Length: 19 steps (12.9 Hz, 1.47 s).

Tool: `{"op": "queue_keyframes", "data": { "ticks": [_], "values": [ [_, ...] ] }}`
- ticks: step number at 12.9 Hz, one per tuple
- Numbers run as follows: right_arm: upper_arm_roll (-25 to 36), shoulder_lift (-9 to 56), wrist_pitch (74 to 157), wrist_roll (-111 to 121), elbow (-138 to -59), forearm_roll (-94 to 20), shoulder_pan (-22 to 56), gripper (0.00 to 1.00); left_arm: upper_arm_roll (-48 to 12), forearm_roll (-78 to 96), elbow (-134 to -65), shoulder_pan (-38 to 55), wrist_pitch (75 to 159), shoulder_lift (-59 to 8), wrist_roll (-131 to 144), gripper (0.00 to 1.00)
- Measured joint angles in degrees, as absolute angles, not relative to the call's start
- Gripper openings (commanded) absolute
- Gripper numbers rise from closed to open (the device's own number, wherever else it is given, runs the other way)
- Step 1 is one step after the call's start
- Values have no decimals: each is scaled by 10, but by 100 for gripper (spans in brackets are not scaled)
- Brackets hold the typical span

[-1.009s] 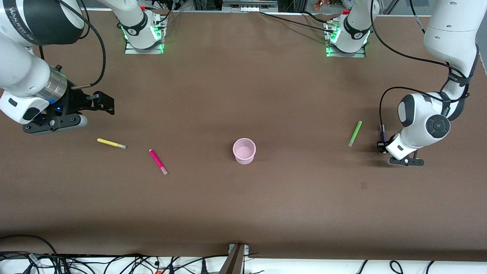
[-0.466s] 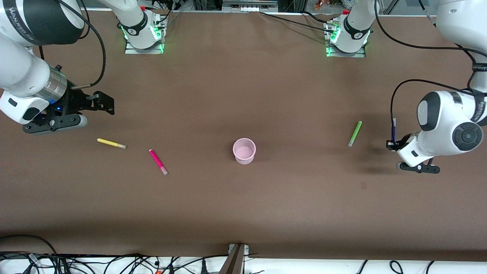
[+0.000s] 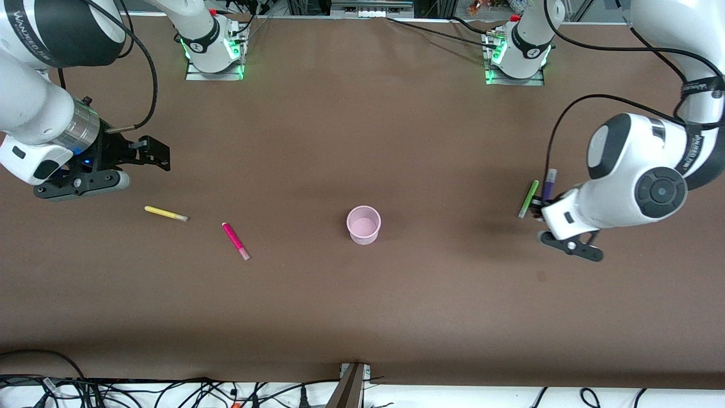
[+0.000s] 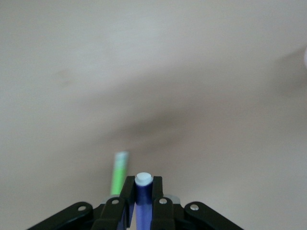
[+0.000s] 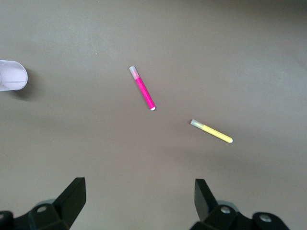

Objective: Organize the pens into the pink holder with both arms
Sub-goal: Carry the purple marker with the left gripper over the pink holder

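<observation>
table (image 3: pixel 362 306): a wide brown work surface, both arm bases along its edge farthest from the front camera.
left arm (image 3: pixel 640 181): raised at its own end of the table, wrist turned toward the middle, which reads as the start of a carry to the cup.
right arm (image 3: pixel 39 124): waits at its own end, apparently until the cup is free.
right gripper (image 3: pixel 150 154): off the table near the yellow pen, fingers spread wide and holding nothing; its wrist view frames two pens between them, likely its share of the work.
left gripper (image 4: pixel 143 203): clamped on the purple pen, in the air over the green pen's spot.
pink holder (image 3: pixel 363 224): upright at mid-table between the two arms, mouth up, no pen in it yet; either arm looks able to reach it there.
purple pen (image 3: pixel 548 185): gripped low on its barrel, pale cap pointing out past the fingers, so it can likely go in end first.
green pen (image 3: pixel 528 199): flat on the table toward the left arm's end, untouched.
magenta pen (image 3: pixel 235 241): flat, toward the right arm's end, nearer the holder than the yellow pen.
yellow pen (image 3: pixel 165 213): flat, closest to the waiting right gripper.
</observation>
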State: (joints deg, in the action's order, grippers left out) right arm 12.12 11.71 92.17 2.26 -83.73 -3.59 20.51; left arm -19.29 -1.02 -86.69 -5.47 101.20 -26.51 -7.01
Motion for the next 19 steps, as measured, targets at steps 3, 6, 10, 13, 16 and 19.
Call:
{"op": "queue_keyframes", "data": {
  "ticks": [3, 6, 10, 13, 16, 19],
  "values": [
    [121, 117, 922, 23, -837, -36, 205, 100, -272, 28, -867, -53, 1072, -273, -72, 0],
    [121, 117, 922, 23, -837, -36, 205, 100, -345, 29, -870, -24, 1208, -300, -78, 0],
    [121, 117, 922, 23, -837, -36, 205, 100, -357, 52, -873, 1, 1398, -358, -186, 0],
    [122, 117, 922, 23, -837, -36, 205, 100, -384, 57, -874, 5, 1520, -417, -243, 0],
    [122, 117, 922, 23, -837, -36, 205, 100, -414, 57, -889, 27, 1630, -445, -248, 0],
    [122, 117, 922, 23, -837, -36, 204, 100, -415, 57, -915, 50, 1737, -459, -250, 0]
  ]
}}
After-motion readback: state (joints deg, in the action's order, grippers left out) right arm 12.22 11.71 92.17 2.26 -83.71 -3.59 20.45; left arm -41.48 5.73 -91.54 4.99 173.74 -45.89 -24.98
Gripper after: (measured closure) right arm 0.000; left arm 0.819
